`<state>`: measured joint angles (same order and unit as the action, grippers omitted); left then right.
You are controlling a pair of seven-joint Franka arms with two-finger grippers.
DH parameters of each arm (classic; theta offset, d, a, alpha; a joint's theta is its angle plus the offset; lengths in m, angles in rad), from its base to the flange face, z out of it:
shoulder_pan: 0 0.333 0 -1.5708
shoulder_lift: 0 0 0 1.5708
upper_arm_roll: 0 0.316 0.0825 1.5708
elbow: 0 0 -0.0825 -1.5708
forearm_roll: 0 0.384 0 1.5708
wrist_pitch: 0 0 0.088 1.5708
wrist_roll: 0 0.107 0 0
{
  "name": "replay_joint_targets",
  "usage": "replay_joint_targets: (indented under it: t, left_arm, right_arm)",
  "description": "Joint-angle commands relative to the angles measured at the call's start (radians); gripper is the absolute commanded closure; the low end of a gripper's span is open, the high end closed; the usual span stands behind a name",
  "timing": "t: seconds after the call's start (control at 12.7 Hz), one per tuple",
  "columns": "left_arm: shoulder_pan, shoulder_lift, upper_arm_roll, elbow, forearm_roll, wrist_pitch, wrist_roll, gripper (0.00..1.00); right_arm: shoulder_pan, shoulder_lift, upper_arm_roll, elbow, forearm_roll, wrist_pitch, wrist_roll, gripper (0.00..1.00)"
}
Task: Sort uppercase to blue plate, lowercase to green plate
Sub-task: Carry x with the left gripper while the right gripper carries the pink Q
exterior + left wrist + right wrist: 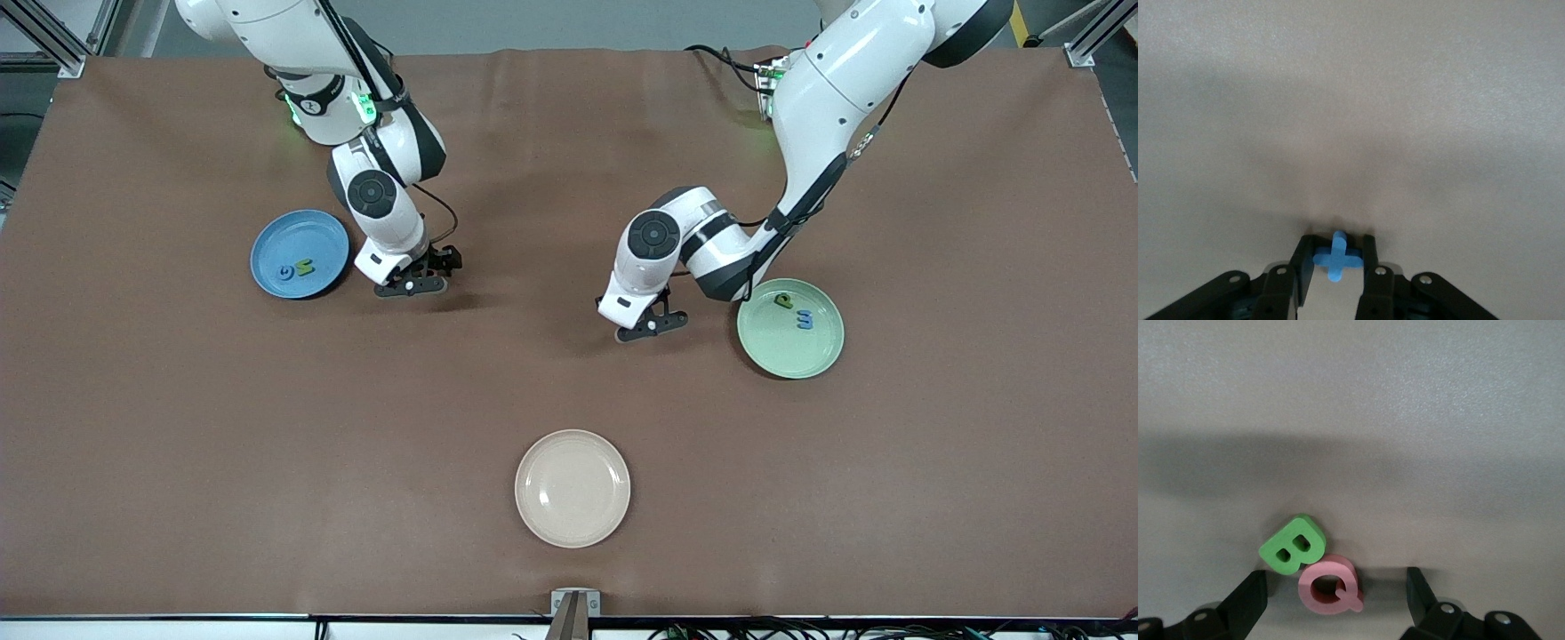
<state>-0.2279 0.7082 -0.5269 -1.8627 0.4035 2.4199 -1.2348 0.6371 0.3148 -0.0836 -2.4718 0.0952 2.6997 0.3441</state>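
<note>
place: you're looking at a robotics lab
signs: brown-covered table [569, 391], aluminium frame posts [53, 36], cables [800, 631] along its edge

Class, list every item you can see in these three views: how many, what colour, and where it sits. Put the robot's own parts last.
Round blue plate: one, toward the right arm's end, holding blue foam G and green foam N.
Pale green plate: one, toward the left arm's end, holding green foam p and blue foam m.
Cream plate: one, nearest the front camera.
Blue foam x: one, between the left gripper's fingers.
Green foam B: one, touching pink foam Q, on the cloth.
Brown tablecloth: one.
Left gripper: closed around the x.
Right gripper: open around B and Q.
</note>
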Motion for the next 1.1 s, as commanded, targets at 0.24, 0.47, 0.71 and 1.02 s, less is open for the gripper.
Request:
replay_joint_targets:
  t: [0.24,0.47,0.71,1.02]
  left_arm:
    - [0.067,-0.088,0.007,-0.036,0.026,-0.005,0.055,0.90]
    - [0.163,-0.177,-0.019,-0.110,0.026,-0.005,0.156,0.90]
    - [0.377,-0.217,-0.140,-0.211,0.026,-0.005,0.296,0.90]
    - [0.599,-0.236,-0.234,-0.315,0.116,0.005,0.371,0.90]
  right_arm:
    - [-0.002,-0.002,0.001,-0.004,-0.011,0.000,-0.008,0.36]
    - [-0.002,-0.002,0.001,-0.004,-0.011,0.002,-0.019,0.49]
    - [-0.014,-0.005,0.001,-0.004,-0.011,-0.012,-0.033,0.83]
    - [-0.054,-0.052,-0.004,0.001,-0.011,-0.107,-0.066,1.00]
